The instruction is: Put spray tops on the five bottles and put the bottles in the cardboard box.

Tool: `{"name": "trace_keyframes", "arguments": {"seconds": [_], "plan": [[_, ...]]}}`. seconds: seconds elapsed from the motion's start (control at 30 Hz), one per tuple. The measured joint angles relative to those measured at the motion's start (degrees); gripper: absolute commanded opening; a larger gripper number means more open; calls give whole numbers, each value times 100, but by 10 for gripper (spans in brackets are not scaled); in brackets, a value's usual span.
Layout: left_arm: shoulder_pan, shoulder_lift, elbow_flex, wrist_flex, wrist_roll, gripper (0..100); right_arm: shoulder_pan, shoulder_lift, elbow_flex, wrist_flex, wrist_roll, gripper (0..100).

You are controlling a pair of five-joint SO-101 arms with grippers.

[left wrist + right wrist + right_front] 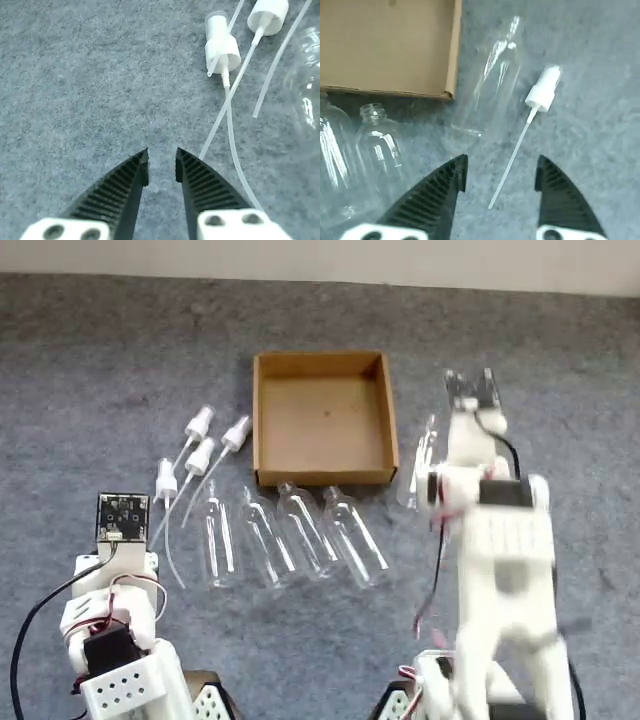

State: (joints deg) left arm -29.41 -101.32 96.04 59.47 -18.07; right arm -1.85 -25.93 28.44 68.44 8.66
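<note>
The cardboard box (320, 420) lies open on the grey carpet with nothing in it. Several clear bottles lie uncapped in a row in front of it, from the leftmost bottle (215, 535) to the rightmost bottle (355, 535). One more bottle (492, 75) lies right of the box beside a spray top (543, 92). My right gripper (501, 165) hangs open over that top's tube, holding nothing. Several spray tops (201, 455) lie left of the box. My left gripper (161, 157) hovers over bare carpet near two spray tops (221, 47), its fingers a narrow gap apart and holding nothing.
The right arm (490, 530) stands over the carpet right of the bottle row and hides part of the fifth bottle. The left arm (115, 620) sits at the front left. The box's corner (451, 92) is close to the right gripper.
</note>
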Motion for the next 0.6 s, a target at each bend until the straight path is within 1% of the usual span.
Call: {"name": "trace_keyframes", "arguments": {"seconds": [0.2, 0.4, 0.6], "plan": [[0, 0, 0, 18, 0, 70, 9, 2224, -2110, 501, -457, 264], [0, 0, 0, 18, 0, 70, 44, 3745, -3640, 738, -536, 263], [26, 0, 0, 18, 0, 70, 756, 4870, -4554, 774, -536, 229]]}}
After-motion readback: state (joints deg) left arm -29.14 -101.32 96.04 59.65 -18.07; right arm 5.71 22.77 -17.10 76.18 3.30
